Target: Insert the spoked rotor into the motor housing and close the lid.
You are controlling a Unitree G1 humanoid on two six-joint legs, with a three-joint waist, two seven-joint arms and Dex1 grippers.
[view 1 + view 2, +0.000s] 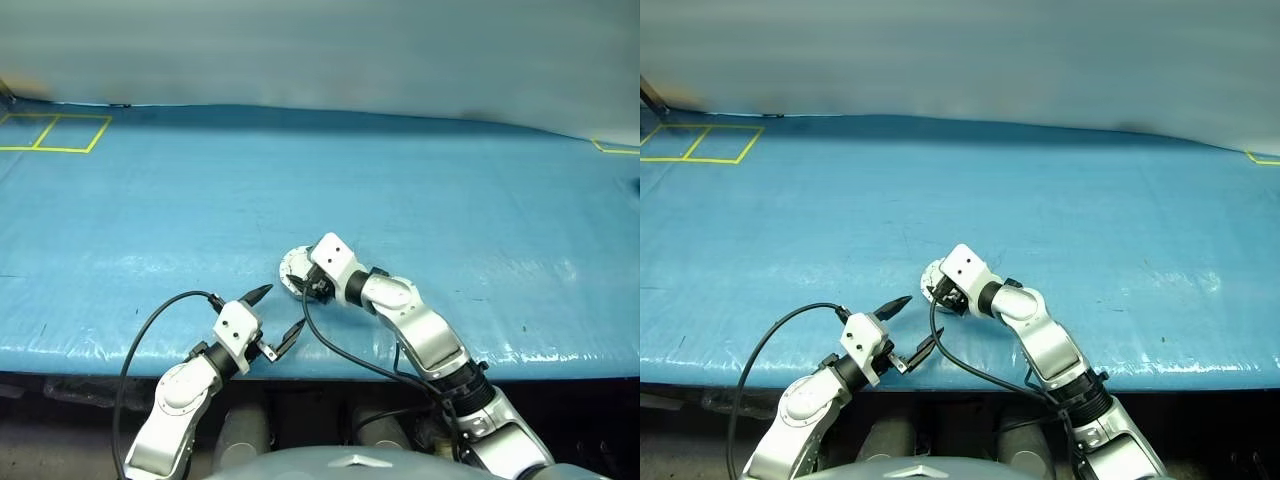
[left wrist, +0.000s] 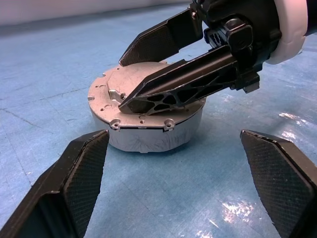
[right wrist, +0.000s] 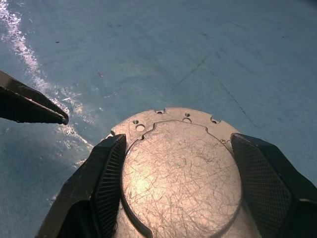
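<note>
**Right gripper astride closed housing; left gripper spread wide nearby**

At the near middle of the blue table [image 1: 420, 190], the right gripper [image 3: 176, 171] sits over the lid [image 3: 181, 183], one black finger on either side of its raised central circle. The right wrist view shows the fingers [image 3: 111, 168] flanking that circle closely; whether the pads actually press on it cannot be told. From the left wrist view, the same two fingers [image 2: 173, 87] slant down across the lid's top face, tips resting on or just above the metal. Nothing is lifted: the assembly stands flat on the table.

Lid [image 2: 143, 91] sits on the housing [image 2: 153, 134], plain scratched face up, edge notches and small holes visible round its rim. Interior of the housing is hidden, so the rotor cannot be seen.

Left gripper [image 1: 272, 318] lies at roughly seven o'clock from the housing [image 1: 296, 265] in the head view, near but clear of it. Its fingers [image 2: 81, 173] are spread fully apart, holding nothing, pointing toward the housing with bare table between them. One left fingertip [image 3: 47, 114] shows in the right wrist view, apart from the lid.

Yellow tape lines [image 1: 55, 132] mark the table's far corner at ten o'clock, well away from the work.
</note>
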